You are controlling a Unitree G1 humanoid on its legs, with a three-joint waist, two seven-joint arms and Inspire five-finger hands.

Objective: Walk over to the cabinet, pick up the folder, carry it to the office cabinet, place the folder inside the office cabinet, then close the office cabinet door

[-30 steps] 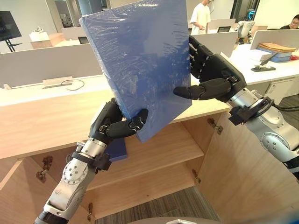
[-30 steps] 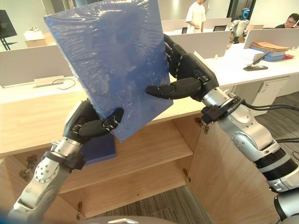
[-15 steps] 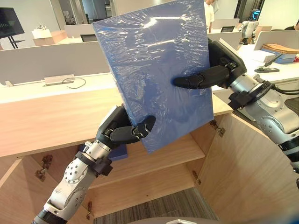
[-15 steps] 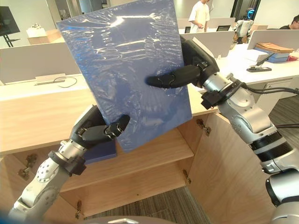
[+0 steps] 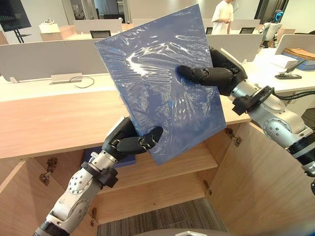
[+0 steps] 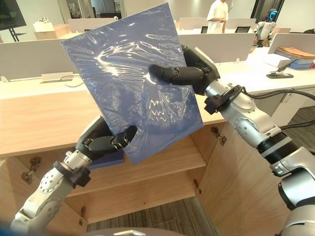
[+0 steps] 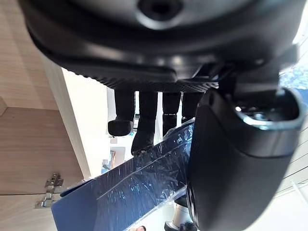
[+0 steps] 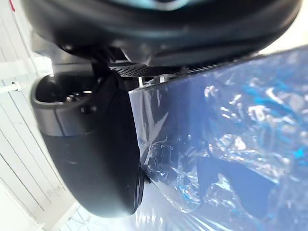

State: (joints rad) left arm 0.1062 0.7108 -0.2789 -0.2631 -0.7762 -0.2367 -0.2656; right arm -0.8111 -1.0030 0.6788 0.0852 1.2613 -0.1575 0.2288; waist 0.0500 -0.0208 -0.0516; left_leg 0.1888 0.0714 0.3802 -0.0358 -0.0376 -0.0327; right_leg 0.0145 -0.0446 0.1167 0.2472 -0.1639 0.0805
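Note:
A large blue folder [image 5: 162, 83] wrapped in shiny plastic is held up tilted in front of the open wooden office cabinet [image 5: 162, 172]. My left hand [image 5: 129, 141] pinches its lower corner, thumb on the front face and fingers behind. At the folder's right edge, higher up, my right hand [image 5: 211, 74] grips it with the thumb across the front. The folder's wrapped surface [image 8: 231, 120] lies against the right hand's thumb in the right wrist view, and the folder [image 7: 139, 187] runs past my left hand's fingers [image 7: 144, 120] in the left wrist view. It hangs above the cabinet's upper shelf [image 5: 182, 157].
Another blue item [image 5: 118, 160] lies on the upper shelf behind my left hand. The cabinet's right door [image 5: 261, 182] stands open, with a left door [image 5: 19, 196] open too. A long wooden counter [image 5: 49, 123] tops the cabinet. A person [image 5: 222, 14] stands among desks at the back.
The folder has tipped further, its top leaning left and back, and sits a little lower. My right hand's thumb has slid further across the front. The camera view has shifted slightly.

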